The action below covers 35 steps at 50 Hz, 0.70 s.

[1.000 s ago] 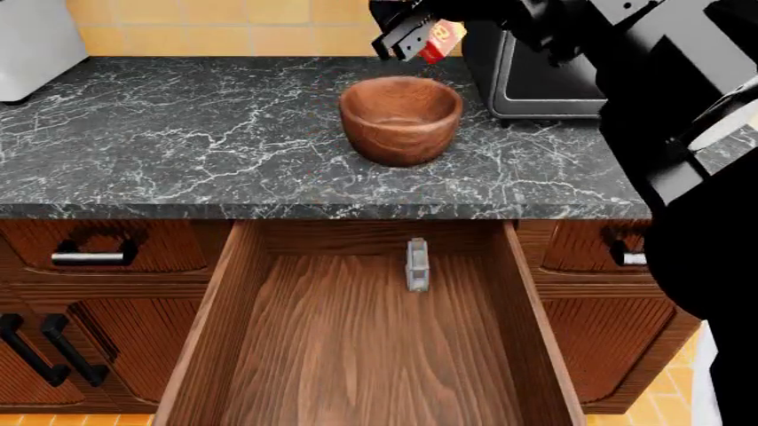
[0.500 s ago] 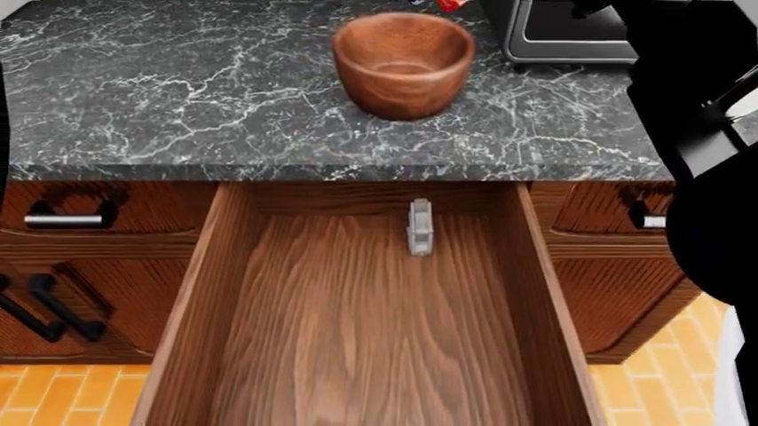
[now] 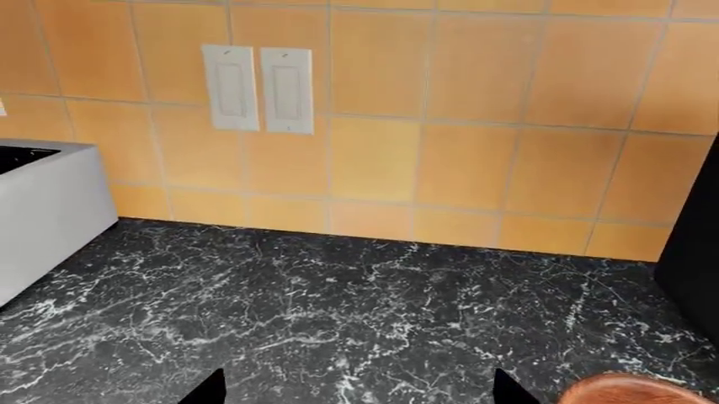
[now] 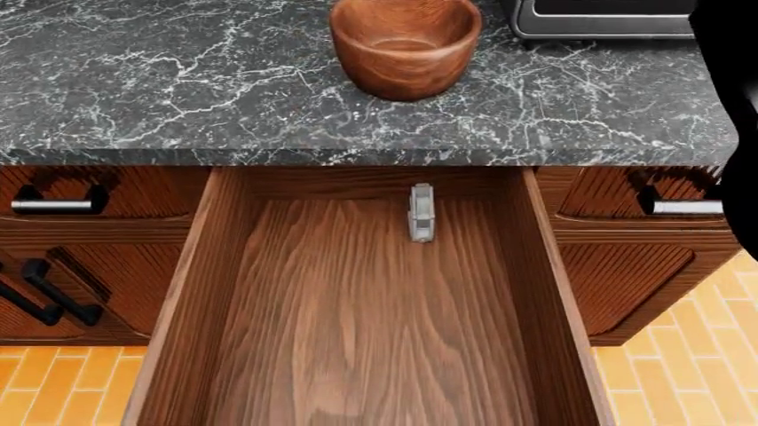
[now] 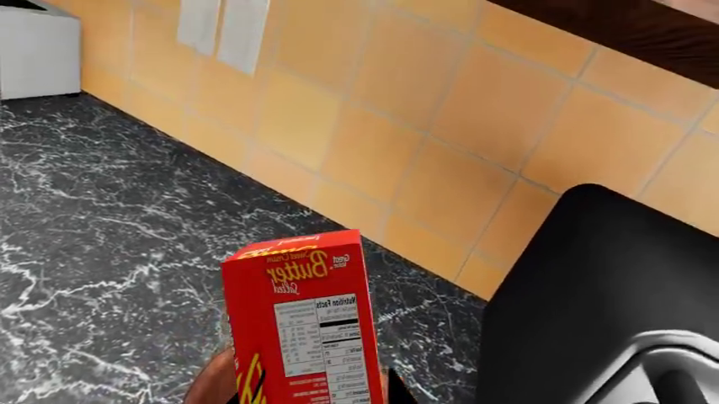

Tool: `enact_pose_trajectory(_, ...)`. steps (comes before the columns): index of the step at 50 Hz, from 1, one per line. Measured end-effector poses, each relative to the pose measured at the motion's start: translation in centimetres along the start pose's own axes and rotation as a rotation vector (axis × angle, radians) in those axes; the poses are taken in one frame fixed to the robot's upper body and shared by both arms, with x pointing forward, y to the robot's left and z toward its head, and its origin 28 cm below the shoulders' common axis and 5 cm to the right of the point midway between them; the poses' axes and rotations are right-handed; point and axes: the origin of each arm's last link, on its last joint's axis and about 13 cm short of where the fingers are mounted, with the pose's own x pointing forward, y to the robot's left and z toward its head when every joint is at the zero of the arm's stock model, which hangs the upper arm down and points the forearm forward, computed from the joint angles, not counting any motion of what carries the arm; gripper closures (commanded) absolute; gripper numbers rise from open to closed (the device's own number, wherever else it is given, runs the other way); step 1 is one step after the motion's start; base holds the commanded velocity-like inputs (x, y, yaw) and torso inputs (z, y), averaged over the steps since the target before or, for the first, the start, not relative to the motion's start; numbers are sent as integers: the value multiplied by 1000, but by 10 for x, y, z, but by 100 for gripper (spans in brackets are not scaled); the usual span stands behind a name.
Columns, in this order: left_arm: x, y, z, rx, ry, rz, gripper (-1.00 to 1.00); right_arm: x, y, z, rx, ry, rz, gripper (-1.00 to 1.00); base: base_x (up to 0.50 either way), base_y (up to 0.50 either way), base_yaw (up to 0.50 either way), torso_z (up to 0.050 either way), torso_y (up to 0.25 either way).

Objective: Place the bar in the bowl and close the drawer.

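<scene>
The bar (image 5: 303, 320), in a red and yellow wrapper, stands upright between the fingers of my right gripper (image 5: 320, 396), which is shut on it above the counter. A brown curve of the bowl (image 5: 211, 380) shows just beside and below the bar. In the head view the bowl (image 4: 406, 44) sits empty on the dark marble counter, behind the drawer (image 4: 213, 293), which is pulled wide open. Neither gripper shows in that view. My left gripper (image 3: 359, 397) is open over bare counter, with the bowl's rim (image 3: 635, 391) off to one side.
A small grey metal piece (image 4: 421, 213) lies at the back of the drawer. A black appliance (image 4: 604, 16) stands behind and to the right of the bowl. A white appliance (image 3: 45, 219) sits at the counter's left. Closed drawers with silver handles (image 4: 53, 206) flank the open one.
The head view has dropped lower: the bowl now sits at its top edge, more of the drawer shows, and the right gripper with the bar has gone out of it.
</scene>
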Motion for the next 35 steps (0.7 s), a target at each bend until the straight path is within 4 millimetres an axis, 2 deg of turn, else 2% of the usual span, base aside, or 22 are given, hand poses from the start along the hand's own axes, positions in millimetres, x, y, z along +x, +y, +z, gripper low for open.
enact_pose_trajectory(12,-4,-1,10,18,-19,6,-100,-4,-1,11,7,-41,-12,100,0,0,0,0,-17)
enact_pose_trajectory(30,-11,-1,21,21,-38,14,-100,-11,-1,24,-2,-66,-25,100,0,0,0,0,-250)
enact_pose_trajectory(35,-12,-1,23,21,-37,14,-100,-11,-1,24,-4,-63,-31,100,-2,0,0,0,-40)
